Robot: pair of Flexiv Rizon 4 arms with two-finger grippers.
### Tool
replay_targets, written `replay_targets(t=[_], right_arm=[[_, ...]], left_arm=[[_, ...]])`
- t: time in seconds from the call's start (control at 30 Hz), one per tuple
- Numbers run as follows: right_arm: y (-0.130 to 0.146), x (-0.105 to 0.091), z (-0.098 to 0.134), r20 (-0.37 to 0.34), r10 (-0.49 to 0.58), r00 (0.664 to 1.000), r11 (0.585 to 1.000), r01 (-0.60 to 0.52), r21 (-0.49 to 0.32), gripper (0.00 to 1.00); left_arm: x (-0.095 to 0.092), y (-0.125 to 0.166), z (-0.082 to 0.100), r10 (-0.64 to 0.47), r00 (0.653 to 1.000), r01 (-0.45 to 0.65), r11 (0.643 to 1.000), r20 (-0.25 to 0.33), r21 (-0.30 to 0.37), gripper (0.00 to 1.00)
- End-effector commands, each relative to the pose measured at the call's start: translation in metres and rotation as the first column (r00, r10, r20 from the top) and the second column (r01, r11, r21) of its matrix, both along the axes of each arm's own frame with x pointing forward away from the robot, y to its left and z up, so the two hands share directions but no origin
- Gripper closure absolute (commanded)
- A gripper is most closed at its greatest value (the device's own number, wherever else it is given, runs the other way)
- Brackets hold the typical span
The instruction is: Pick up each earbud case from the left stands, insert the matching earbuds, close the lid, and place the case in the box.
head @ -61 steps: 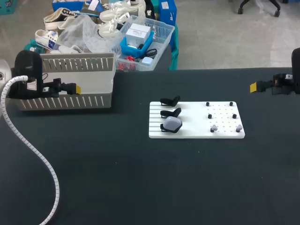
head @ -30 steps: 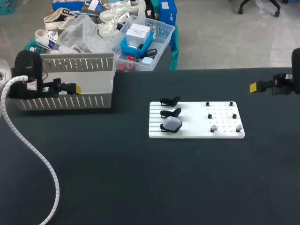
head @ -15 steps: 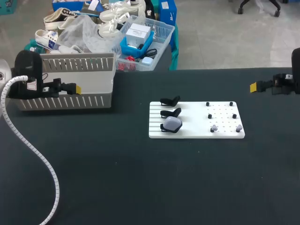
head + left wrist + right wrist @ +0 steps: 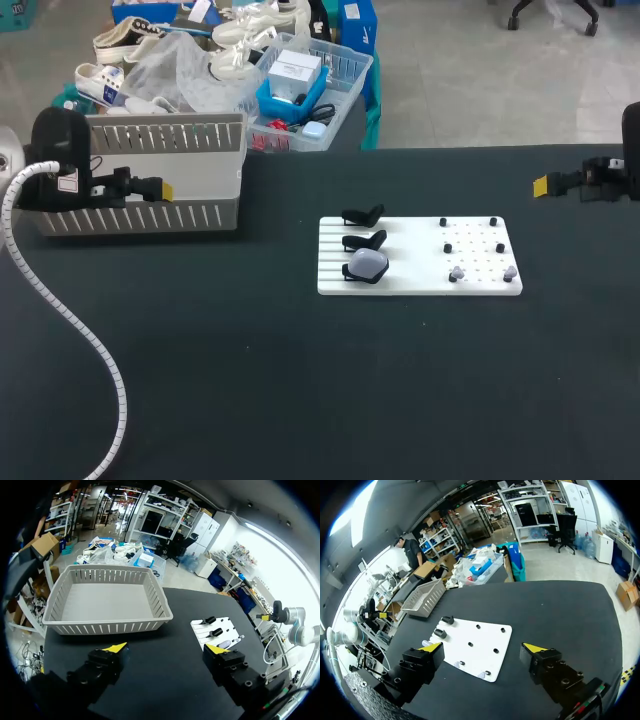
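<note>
— Status, left gripper (image 4: 167, 649)?
— Released. Yellow tips set wide apart, nothing between them. Held at the left side of the table (image 4: 300, 400); from the head view, seen against the front wall of the box (image 4: 150, 215). From the wrist view, facing that box, with the white board (image 4: 420, 258) off to one side and well apart.

— And the right gripper (image 4: 482, 647)?
— Likewise released and empty-handed. Held at the table's right edge toward the far side, well apart from the board. From its wrist view, pointed across the board's surface without touching it.

— Location of the earbud case (image 4: 367, 263)?
— Seated on the nearest of the three black stands (image 4: 364, 240) at the board's left end. Pale and rounded. Lid position not discernible. Well apart from both grippers.

— Earbuds (image 4: 457, 273)?
— Two pale ones on the near row of the board's right half, set apart from each other. Behind them, several small dark pieces (image 4: 446, 248), too small to identify.

— Condition of the box?
— Grey, slatted walls, upright, at the far left of the table, well apart from the board.

— Anything else on the surface?
— A white coiled cable (image 4: 70, 320), trailing from the left arm down across the near left of the table.
</note>
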State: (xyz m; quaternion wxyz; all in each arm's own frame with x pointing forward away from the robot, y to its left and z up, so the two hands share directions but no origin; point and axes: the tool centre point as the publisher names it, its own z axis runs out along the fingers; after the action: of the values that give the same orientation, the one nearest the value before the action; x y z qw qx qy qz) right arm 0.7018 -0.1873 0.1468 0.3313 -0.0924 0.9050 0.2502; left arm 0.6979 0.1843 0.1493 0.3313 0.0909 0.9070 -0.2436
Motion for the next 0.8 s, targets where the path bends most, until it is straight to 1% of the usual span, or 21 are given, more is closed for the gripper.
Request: replay_targets(t=[0.03, 0.17, 0.27, 0.4, 0.47, 0.53, 0.67, 0.8], right_arm=[[0.001, -0.001, 0.002, -0.002, -0.005, 1.0, 1.0, 0.005, -0.005, 0.0], [0.001, -0.001, 0.002, -0.002, -0.005, 1.0, 1.0, 0.005, -0.005, 0.0], [0.001, -0.001, 0.002, -0.002, -0.005, 1.0, 1.0, 0.005, -0.005, 0.0], [0.001, -0.001, 0.002, -0.002, -0.005, 1.0, 1.0, 0.005, -0.005, 0.0], [0.001, -0.001, 0.002, -0.002, -0.005, 1.0, 1.0, 0.005, -0.005, 0.0], [0.001, -0.001, 0.002, -0.002, -0.005, 1.0, 1.0, 0.005, -0.005, 0.0], [0.001, -0.001, 0.002, -0.002, -0.005, 1.0, 1.0, 0.005, -0.005, 0.0], [0.001, -0.001, 0.002, -0.002, -0.005, 1.0, 1.0, 0.005, -0.005, 0.0]], left_arm=[[-0.001, -0.006, 0.0, -0.076, 0.997, 0.075, 0.997, 0.024, 0.026, 0.0], [0.001, -0.017, 0.002, -0.164, 0.983, 0.16, 0.985, 0.077, 0.058, 0.0], [0.004, -0.026, 0.005, -0.242, 0.962, 0.233, 0.969, 0.126, 0.083, 0.0], [0.004, -0.04, 0.009, -0.369, 0.912, 0.355, 0.929, 0.18, 0.104, 0.0], [0.006, -0.048, 0.009, -0.414, 0.887, 0.395, 0.91, 0.206, 0.126, 0.0], [0.008, -0.055, 0.008, -0.456, 0.857, 0.427, 0.889, 0.239, 0.165, 0.0], [0.012, -0.069, 0.006, -0.538, 0.795, 0.498, 0.843, 0.28, 0.205, 0.0], [0.016, -0.082, 0.003, -0.61, 0.732, 0.56, 0.792, 0.304, 0.244, 0.0]])
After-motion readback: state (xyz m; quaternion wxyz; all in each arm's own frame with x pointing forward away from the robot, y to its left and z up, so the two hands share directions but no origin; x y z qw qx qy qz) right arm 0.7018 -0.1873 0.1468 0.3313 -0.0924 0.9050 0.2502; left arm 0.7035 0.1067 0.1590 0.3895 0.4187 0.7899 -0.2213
